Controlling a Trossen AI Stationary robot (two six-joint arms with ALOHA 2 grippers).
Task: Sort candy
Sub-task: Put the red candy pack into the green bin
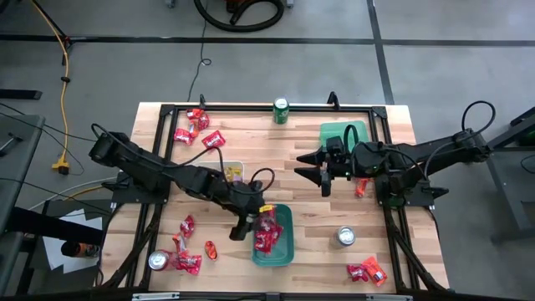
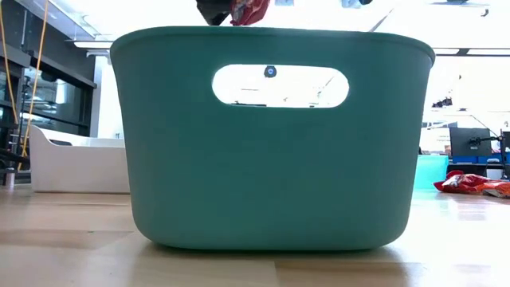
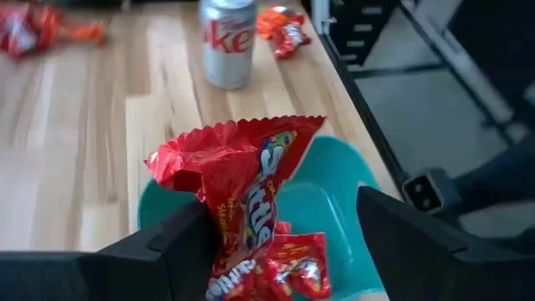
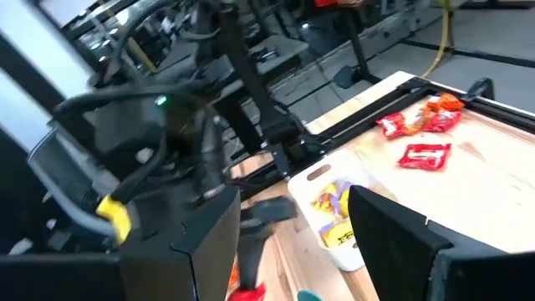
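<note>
My left gripper (image 1: 247,224) (image 3: 284,230) is open over the near green tray (image 1: 288,251) (image 3: 334,188), which holds several red candy packets (image 1: 267,238). A red Skittles packet (image 3: 242,180) stands between its fingers, above the packets in the tray (image 3: 288,267). In the low view the packet (image 2: 249,9) shows just above the tray's rim (image 2: 271,36). My right gripper (image 1: 320,171) (image 4: 288,242) hovers open over the table's middle and touches nothing. It faces the white tray (image 1: 232,171) (image 4: 334,217) that holds yellow candy. My left gripper has the red Skittles packet against the inner side of one finger (image 3: 188,238). The other finger (image 3: 401,238) stands well apart from it. The packet's crimped top edge (image 3: 217,138) points up and its lower end is clear of the red packets in the tray. The fingers come slanting from above.
Loose red candy lies at the far left (image 1: 196,125), near left (image 1: 185,251) and near right (image 1: 368,272). An orange packet (image 1: 361,186) lies under the right arm. A second green tray (image 1: 343,134) sits far right. There are a green can (image 1: 282,109) and silver cans (image 1: 345,237) (image 1: 157,261).
</note>
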